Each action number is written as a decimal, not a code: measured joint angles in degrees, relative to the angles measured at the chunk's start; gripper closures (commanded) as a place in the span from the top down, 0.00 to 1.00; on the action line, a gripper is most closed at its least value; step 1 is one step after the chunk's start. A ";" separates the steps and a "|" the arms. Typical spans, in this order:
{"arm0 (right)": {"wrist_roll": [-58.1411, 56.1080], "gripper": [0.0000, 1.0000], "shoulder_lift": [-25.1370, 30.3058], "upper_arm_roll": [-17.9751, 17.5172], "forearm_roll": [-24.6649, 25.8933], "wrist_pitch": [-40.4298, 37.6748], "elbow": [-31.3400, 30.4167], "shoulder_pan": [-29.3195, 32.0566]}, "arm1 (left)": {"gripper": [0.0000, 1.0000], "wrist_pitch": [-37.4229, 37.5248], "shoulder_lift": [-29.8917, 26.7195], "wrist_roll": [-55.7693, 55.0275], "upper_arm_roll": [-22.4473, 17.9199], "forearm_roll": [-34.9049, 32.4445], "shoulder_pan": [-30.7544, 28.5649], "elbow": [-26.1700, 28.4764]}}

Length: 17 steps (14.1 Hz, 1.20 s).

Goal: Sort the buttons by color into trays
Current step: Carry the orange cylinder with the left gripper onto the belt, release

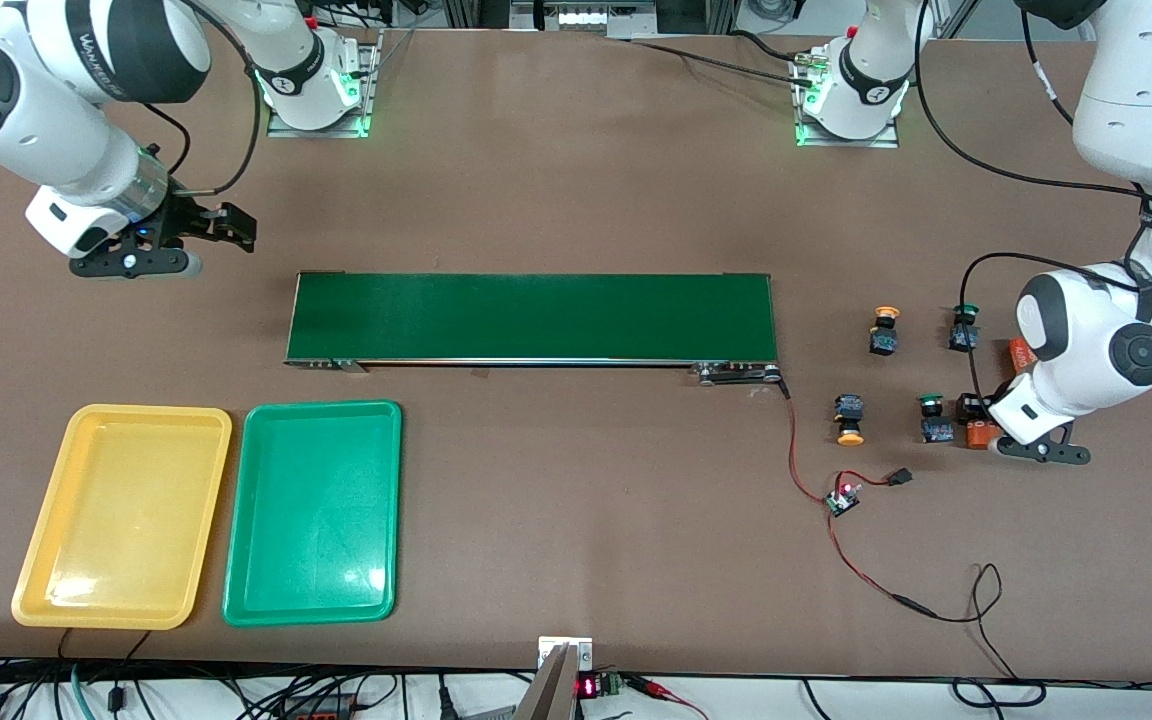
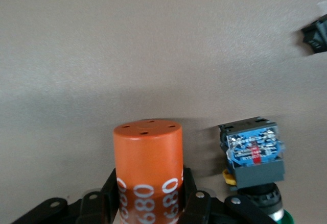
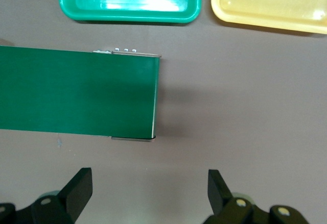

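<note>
Four buttons stand on the table at the left arm's end: a yellow-capped one [image 1: 884,330], a green-capped one [image 1: 964,327], a second yellow-capped one [image 1: 848,418] and a second green-capped one [image 1: 934,418]. My left gripper [image 1: 981,425] is low beside the second green-capped button [image 2: 254,152], and its fingers clasp an orange cylinder marked 4680 [image 2: 148,157], not a button. My right gripper [image 1: 221,225] is open and empty over bare table by the conveyor's other end; it also shows in the right wrist view [image 3: 150,188]. The yellow tray [image 1: 36,560] and green tray [image 1: 376,500] lie side by side, empty.
A long dark-green conveyor belt [image 1: 531,317] lies across the middle. Red and black wires with a small lit board [image 1: 844,497] trail from its end toward the front camera. A second orange cylinder [image 1: 1021,352] lies partly hidden under the left arm.
</note>
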State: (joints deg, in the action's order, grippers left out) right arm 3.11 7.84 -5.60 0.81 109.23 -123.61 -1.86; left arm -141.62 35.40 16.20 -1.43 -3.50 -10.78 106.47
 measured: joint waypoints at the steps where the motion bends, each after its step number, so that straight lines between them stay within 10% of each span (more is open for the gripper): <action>1: 0.00 1.00 0.00 -0.05 0.00 0.01 -0.01 -0.18 | 0.30 2.56 -1.15 0.00 0.15 0.00 0.00 -0.66; 9: 0.00 1.00 -0.05 0.06 0.00 0.04 -0.02 -0.17 | 0.26 33.99 -14.11 0.16 15.27 0.20 0.60 -7.68; 17: 0.00 1.00 -0.32 0.19 0.00 0.05 -0.02 -0.15 | 0.19 33.65 -14.51 20.45 32.46 0.23 2.30 -2.56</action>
State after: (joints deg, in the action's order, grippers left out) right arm 3.11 7.53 -5.41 0.81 109.28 -123.63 -2.00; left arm -107.97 20.89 36.65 31.03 -3.27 -8.48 103.90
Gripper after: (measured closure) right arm 0.000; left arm 0.498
